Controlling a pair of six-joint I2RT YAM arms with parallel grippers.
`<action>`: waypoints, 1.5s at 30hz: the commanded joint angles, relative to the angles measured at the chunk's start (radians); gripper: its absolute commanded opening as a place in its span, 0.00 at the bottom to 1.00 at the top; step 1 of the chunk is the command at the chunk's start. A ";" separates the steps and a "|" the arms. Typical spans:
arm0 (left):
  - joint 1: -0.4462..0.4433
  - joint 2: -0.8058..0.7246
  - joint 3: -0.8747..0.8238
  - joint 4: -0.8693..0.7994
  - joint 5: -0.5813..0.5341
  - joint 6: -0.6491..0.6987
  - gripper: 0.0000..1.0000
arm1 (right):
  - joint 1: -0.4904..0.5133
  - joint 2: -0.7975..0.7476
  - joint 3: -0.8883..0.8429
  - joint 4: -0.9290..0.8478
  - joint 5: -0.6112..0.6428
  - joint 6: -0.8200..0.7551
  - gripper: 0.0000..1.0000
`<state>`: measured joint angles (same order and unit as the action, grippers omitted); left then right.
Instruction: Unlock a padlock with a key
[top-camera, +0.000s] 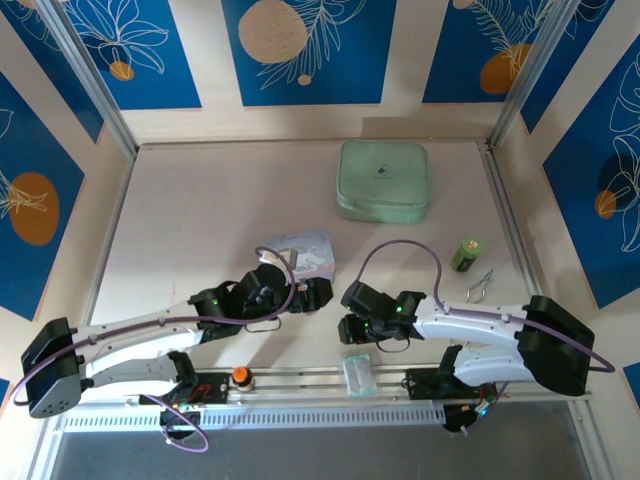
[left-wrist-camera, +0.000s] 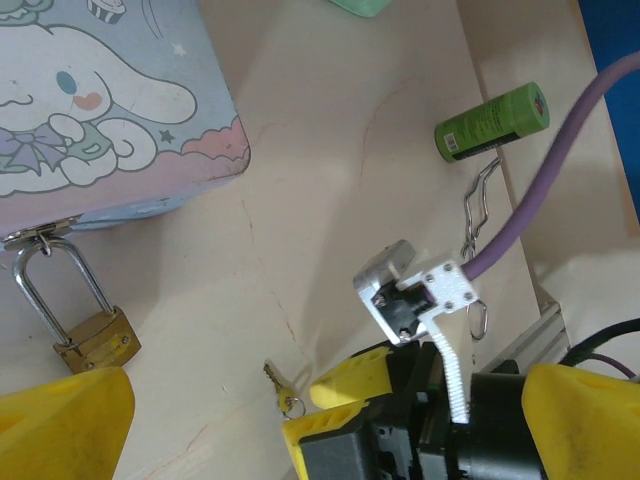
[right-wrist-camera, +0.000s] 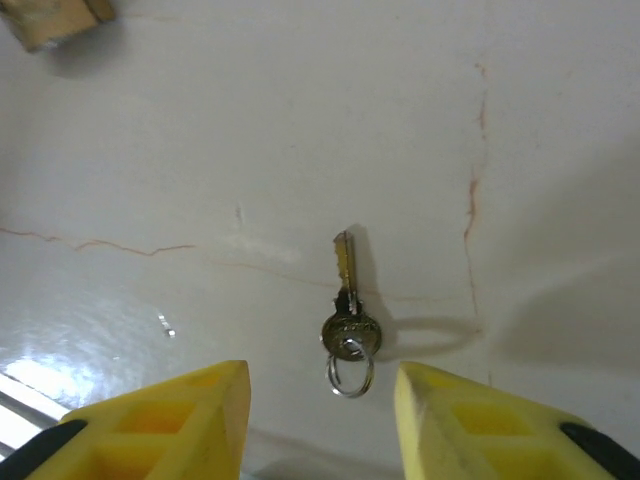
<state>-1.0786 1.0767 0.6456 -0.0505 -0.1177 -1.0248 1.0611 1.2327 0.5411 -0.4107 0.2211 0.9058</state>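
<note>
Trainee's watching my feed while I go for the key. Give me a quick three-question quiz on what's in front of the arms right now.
1. True or false: the padlock hangs from the hasp of the cartoon box.
2. Where is the key?
A. In the padlock's keyhole
B. Flat on the table, between the fingers of the right gripper, untouched
C. On top of the green case
3. Fill in: the key's head carries a small metal ____.

Key: 1 true; 2 B; 3 ring.
</note>
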 joint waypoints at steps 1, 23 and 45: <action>-0.009 0.005 -0.006 -0.002 -0.031 -0.023 0.99 | 0.014 0.046 0.028 -0.008 0.021 -0.012 0.41; -0.009 -0.013 -0.059 0.020 -0.090 -0.075 0.98 | 0.047 0.152 0.058 0.033 0.076 -0.032 0.11; -0.028 0.151 -0.064 0.216 -0.134 -0.253 0.82 | -0.223 -0.151 -0.126 0.128 -0.173 -0.164 0.00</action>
<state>-1.0958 1.2114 0.5636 0.1215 -0.2237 -1.2350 0.8436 1.0912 0.4240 -0.2951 0.0914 0.7654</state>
